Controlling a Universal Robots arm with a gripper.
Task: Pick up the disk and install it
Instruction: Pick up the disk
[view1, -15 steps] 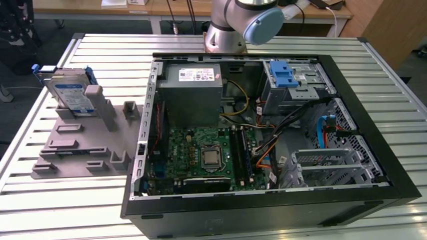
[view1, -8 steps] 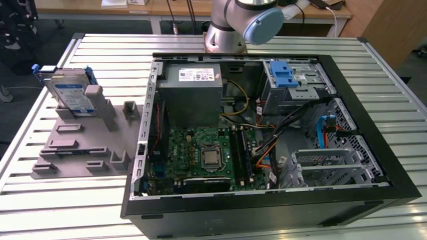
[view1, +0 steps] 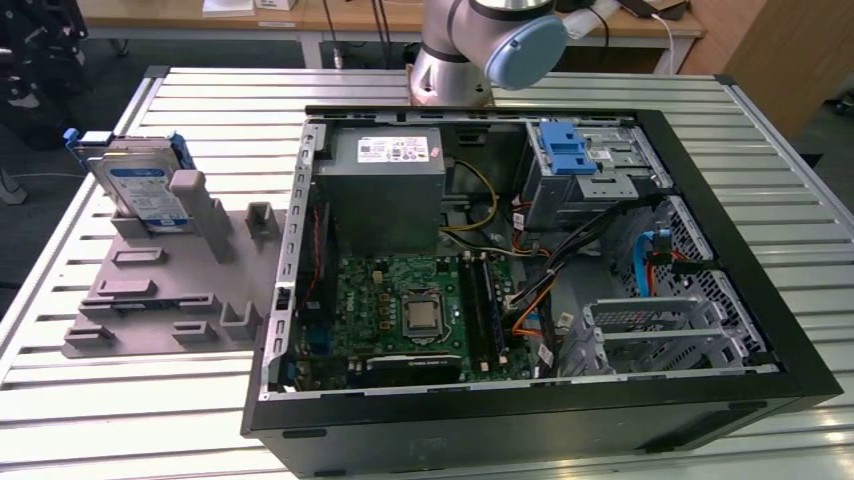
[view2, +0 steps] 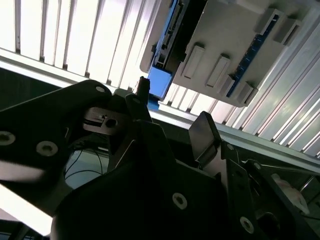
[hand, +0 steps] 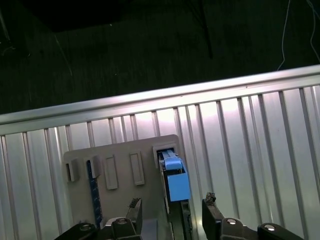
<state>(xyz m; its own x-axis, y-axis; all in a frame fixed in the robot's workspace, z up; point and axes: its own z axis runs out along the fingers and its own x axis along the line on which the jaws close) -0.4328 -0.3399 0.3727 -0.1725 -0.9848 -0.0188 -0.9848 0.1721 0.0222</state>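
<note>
so the disk (view1: 138, 185) stands on edge in the gray holder (view1: 147, 300) near the table's (view1: 120, 400) edge on the exterior view's left, and the pincer (hand: 172, 200) hangs above it, spread wide, holding nothing, not touching

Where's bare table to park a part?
Free: table slats between the fixture and the near edge, exterior view's left, and the strip beside the case, exterior view's right. Crowded: inside the case, and around the disk standing in the fixture.

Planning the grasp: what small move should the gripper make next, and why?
Probably ease toward the disk: the open gripper is lined up with it, a finger to each side, not yet touching; the disk stands in its holder.
</note>
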